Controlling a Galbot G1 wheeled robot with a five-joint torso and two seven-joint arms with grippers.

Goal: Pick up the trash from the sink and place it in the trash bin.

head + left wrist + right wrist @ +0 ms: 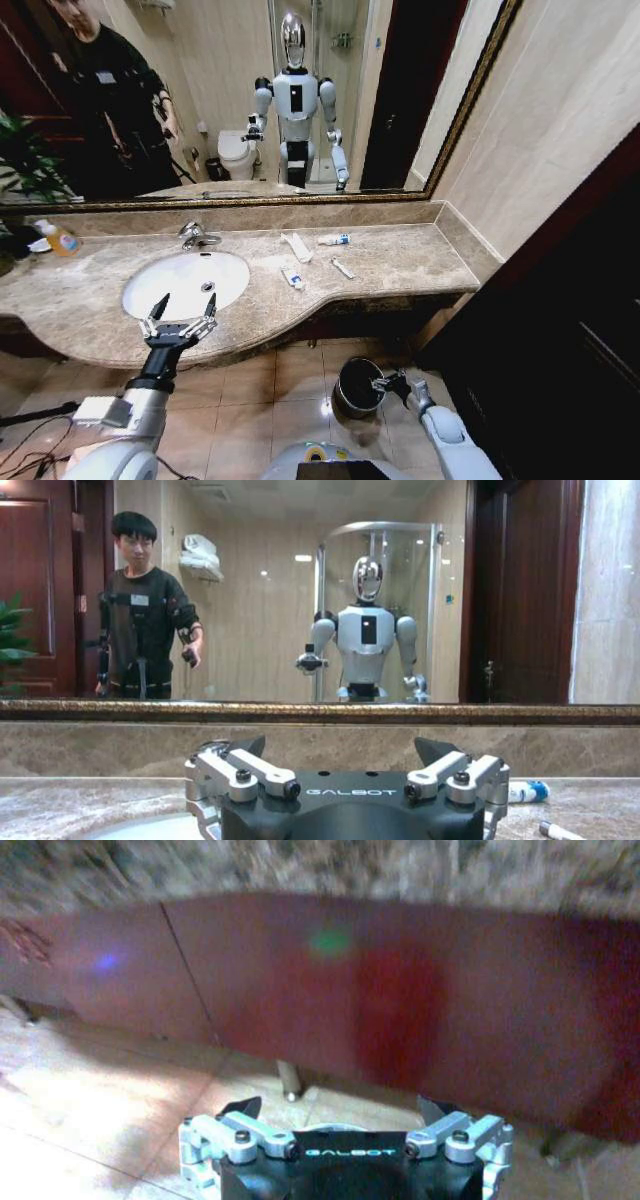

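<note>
The white oval sink (170, 290) looks bare inside, its chrome faucet (197, 235) behind it. The trash lies on the marble counter right of the basin: a flat white packet (297, 246), a white-and-blue tube (334, 240), a white-and-blue sachet (292, 278) and a white stick (343, 268). My left gripper (187, 301) hovers open over the sink's front rim, holding nothing; its wrist view (340, 744) also catches the tube (520, 791) and the stick (560, 831). The dark trash bin (356, 388) stands on the floor below. My right gripper (386, 382) is open and empty at its rim (340, 1104).
A clear bottle of orange liquid (62, 239) stands at the counter's far left beside a plant (20, 160). The wall mirror (400, 100) rises behind the counter. Dark wooden panelling (570, 300) closes the right side. A red-brown cabinet front (400, 1005) runs under the counter.
</note>
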